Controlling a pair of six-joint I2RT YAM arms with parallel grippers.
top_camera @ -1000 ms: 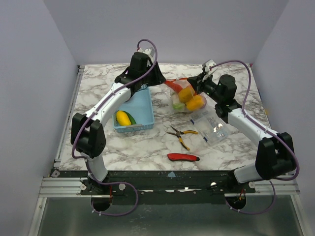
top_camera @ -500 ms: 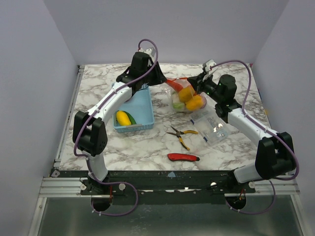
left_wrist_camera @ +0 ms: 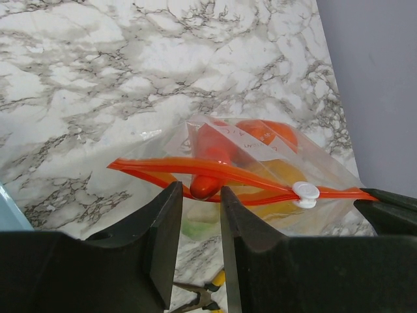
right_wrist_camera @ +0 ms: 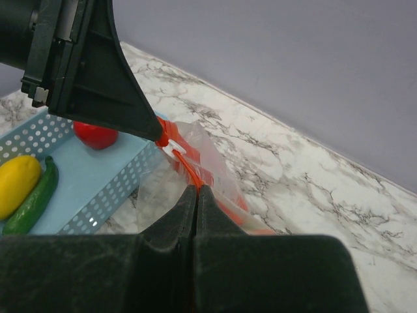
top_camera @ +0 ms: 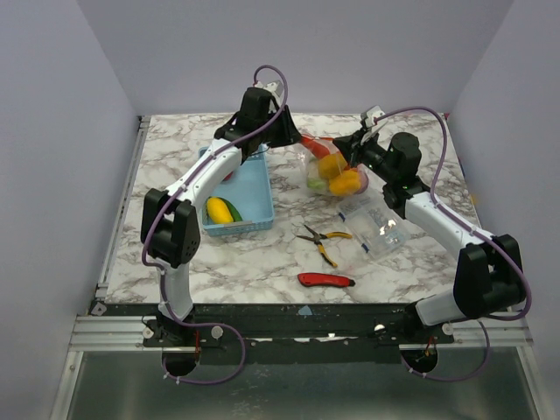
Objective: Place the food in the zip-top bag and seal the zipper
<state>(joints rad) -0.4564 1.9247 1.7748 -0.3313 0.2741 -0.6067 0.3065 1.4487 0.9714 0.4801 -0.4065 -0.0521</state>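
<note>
The zip-top bag (top_camera: 325, 175) lies at the table's far middle with orange and yellow food inside. In the left wrist view its zipper (left_wrist_camera: 260, 179) runs across, parted at the left, with a white slider (left_wrist_camera: 305, 192) toward the right. A long red food piece (left_wrist_camera: 212, 147) pokes its tip through the mouth. My left gripper (top_camera: 296, 138) is part open at that tip, not gripping it. My right gripper (top_camera: 348, 150) is shut on the zipper's (right_wrist_camera: 186, 168) other end. More food lies in the basket: red (right_wrist_camera: 96, 134), yellow (right_wrist_camera: 16, 182), green (right_wrist_camera: 36, 195).
The light blue mesh basket (top_camera: 254, 188) stands left of the bag, under my left arm. Yellow-handled pliers (top_camera: 324, 238), a red utility knife (top_camera: 325, 280) and a flat clear packet (top_camera: 376, 226) lie in front of the bag.
My left arm has swung further back and right, bringing its gripper up to the bag's mouth. The bag has shifted slightly. My right arm has held still.
</note>
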